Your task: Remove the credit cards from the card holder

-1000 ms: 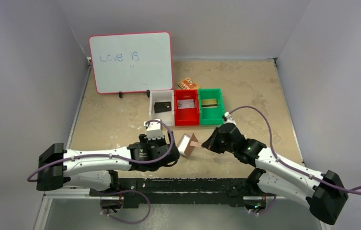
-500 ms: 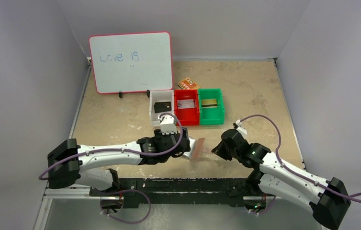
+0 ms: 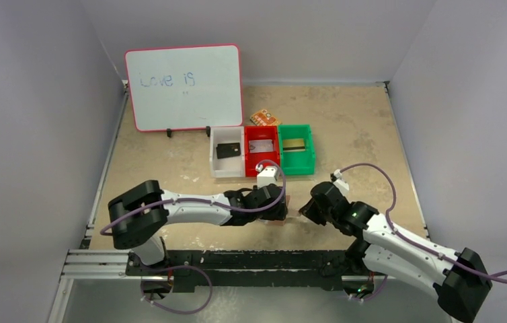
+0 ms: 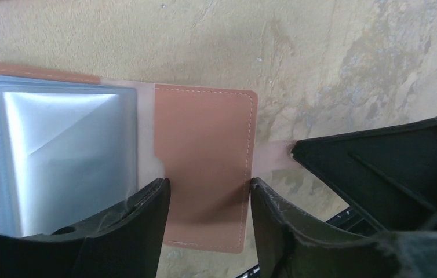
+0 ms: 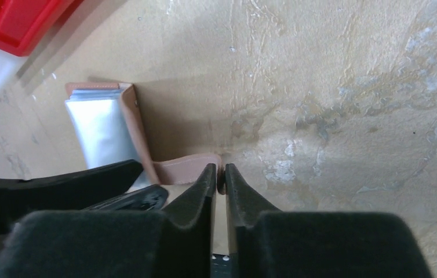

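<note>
The card holder (image 4: 204, 145) lies open on the table near its front edge, tan outside, with silvery-blue sleeves (image 4: 59, 150) on one half. My left gripper (image 4: 209, 194) hangs over it, jaws apart on either side of the tan flap; whether they touch its edges I cannot tell. In the top view this gripper (image 3: 279, 210) hides most of the holder. My right gripper (image 5: 220, 174) is shut on the snap tab (image 5: 187, 169) at the holder's right side. A dark card (image 3: 227, 149), a pale card (image 3: 262, 147) and a gold card (image 3: 294, 144) lie in the bins.
The white bin (image 3: 213, 151), red bin (image 3: 247, 151) and green bin (image 3: 310, 149) stand in a row just behind the grippers. An orange patterned packet (image 3: 264, 118) lies behind them. A whiteboard (image 3: 183, 87) stands at the back left.
My left arm has swung right over the holder and its jaws have narrowed. The holder's tan flap still stands up. My right gripper drew back a little toward the front edge.
</note>
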Motion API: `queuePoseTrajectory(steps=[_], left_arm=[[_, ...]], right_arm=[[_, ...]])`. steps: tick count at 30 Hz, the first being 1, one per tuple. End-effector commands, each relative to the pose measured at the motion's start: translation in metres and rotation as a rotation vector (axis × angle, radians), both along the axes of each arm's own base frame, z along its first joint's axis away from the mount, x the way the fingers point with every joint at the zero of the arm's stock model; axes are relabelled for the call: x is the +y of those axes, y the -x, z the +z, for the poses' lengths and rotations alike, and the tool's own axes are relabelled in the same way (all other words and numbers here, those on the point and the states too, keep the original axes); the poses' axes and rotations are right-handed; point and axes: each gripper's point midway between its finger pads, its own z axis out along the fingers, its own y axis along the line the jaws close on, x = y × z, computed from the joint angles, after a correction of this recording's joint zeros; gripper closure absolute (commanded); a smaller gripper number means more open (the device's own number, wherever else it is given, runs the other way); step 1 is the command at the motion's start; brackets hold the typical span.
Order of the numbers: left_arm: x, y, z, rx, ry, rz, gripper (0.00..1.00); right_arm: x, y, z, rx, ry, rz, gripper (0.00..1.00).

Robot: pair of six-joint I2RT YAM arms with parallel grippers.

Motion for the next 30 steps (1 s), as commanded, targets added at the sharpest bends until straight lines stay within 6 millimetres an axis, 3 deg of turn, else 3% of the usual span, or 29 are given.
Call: queuePoseTrajectory(steps=[1,4,8,13,15,22,30], left_arm=[[-0.017,-0.003,0.001,0.017,0.05,0.002,0.52],[-0.014,-0.002,-0.012,0.033,0.023,0.014,0.61],[-0.009,-0.002,-0.018,0.04,0.017,0.034,0.65],[0.002,-0.003,-0.015,0.025,0.014,0.054,0.66],[0.004,-0.003,-0.014,0.018,0.014,0.06,0.66],[0.009,-0.004,-0.01,0.007,0.019,0.076,0.66],[0.024,-0.007,-0.003,-0.02,0.015,0.114,0.66]], right_arm=[[0.008,-0.014,0.015,-0.053,-0.052,-0.025,0.83],[0.011,-0.013,0.022,-0.056,-0.071,-0.013,0.74],[0.014,-0.015,0.039,-0.095,-0.084,0.016,0.62],[0.033,-0.023,0.069,-0.19,-0.157,0.104,0.61],[0.042,-0.026,0.074,-0.209,-0.185,0.133,0.67],[0.066,-0.037,0.049,-0.149,-0.196,0.179,0.81],[0.074,-0.044,0.014,-0.108,-0.168,0.228,0.81]])
